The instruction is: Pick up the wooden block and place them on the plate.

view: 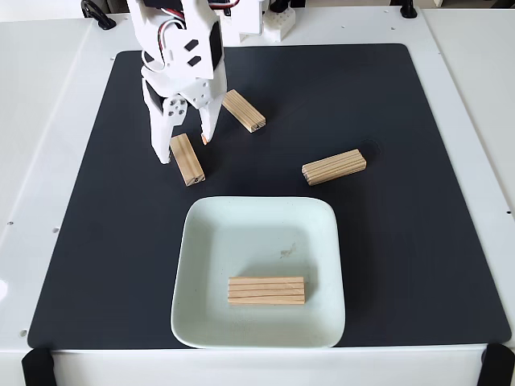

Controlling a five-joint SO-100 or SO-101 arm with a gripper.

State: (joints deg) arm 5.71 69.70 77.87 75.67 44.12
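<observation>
The gripper [186,150] stands spread wide, holding nothing, straddling a block [187,159] near the mat's [418,241] far-left corner. One block [266,290] already lies on the plate [241,233]. Next, I judge: close, lift, carry plateward.

Relative to the plate [259,273], four wooden blocks show pale, unvarnished-looking wood with dark lengthwise grain lines and a dull, dry finish: one block [266,290] lies on the plate itself, one [334,167] sits above its right corner, one [244,110] farther up, and one [187,159] above its left corner. The plate looks smooth and softly satin, pale mint, with a faint sheen along its raised rim and a grey smudge near its middle. Under the plate the black mat [418,241] is matt, finely textured, without glare. The gripper [185,149], above the plate's left corner, looks like white, smooth, slightly glossy plastic. The white table [48,161] around the mat looks smooth and faintly shiny.
</observation>
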